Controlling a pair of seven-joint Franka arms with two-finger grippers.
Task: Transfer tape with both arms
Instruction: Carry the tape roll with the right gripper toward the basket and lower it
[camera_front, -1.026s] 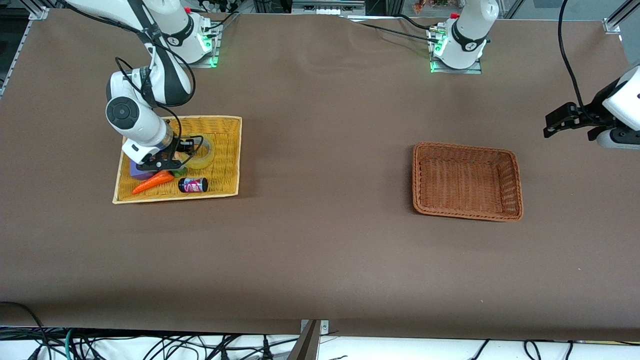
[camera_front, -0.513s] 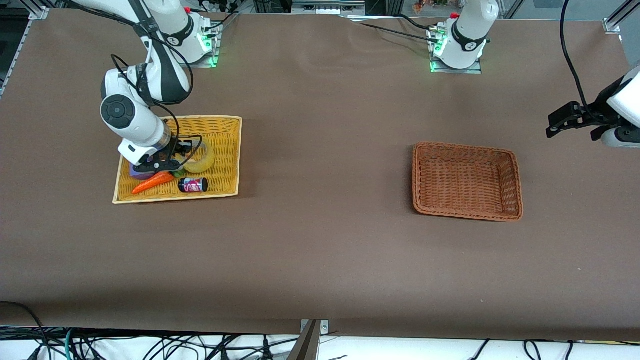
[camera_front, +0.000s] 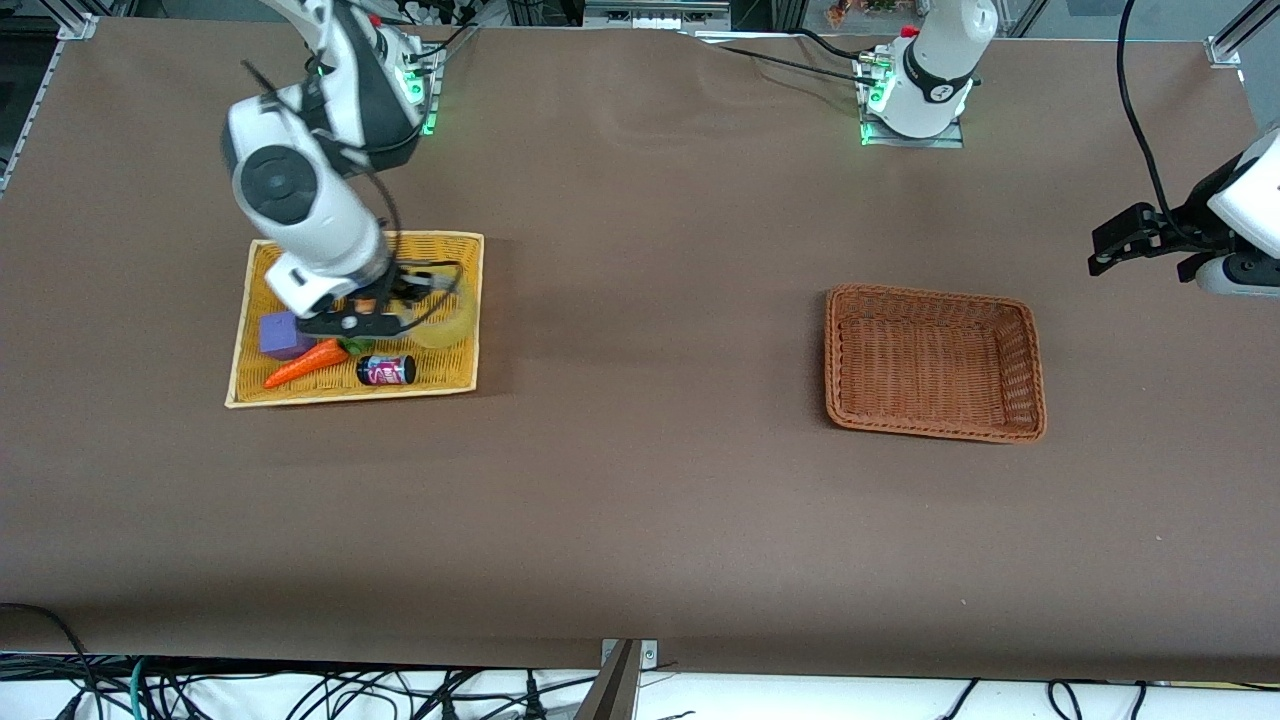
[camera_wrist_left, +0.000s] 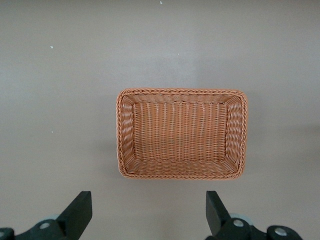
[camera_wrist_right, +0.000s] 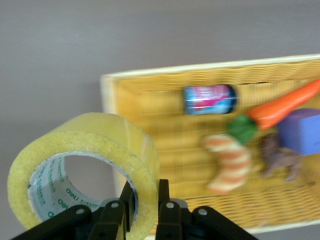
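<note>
Both arms are glossy white with rounded joints: the right arm (camera_front: 300, 215) bears a dark round cap and looping black cables (green lights at both bases), the left arm (camera_front: 1245, 215) black fittings.

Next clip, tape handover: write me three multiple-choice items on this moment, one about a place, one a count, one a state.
1. What is the tape over?
A. the yellow basket
B. the brown basket
C. bare table

2. How many baskets are on the table?
A. one
B. two
C. three

3. How is the left tool?
A. shut on the tape
B. shut on nothing
C. open, holding nothing

Answers:
1 A: the right tool, pinching the roll's wall, holds it above that basket's edge.
2 B: the front view shows a yellow and a brown one.
3 C: the left wrist view shows its fingers wide apart with only table and brown basket below.
</note>
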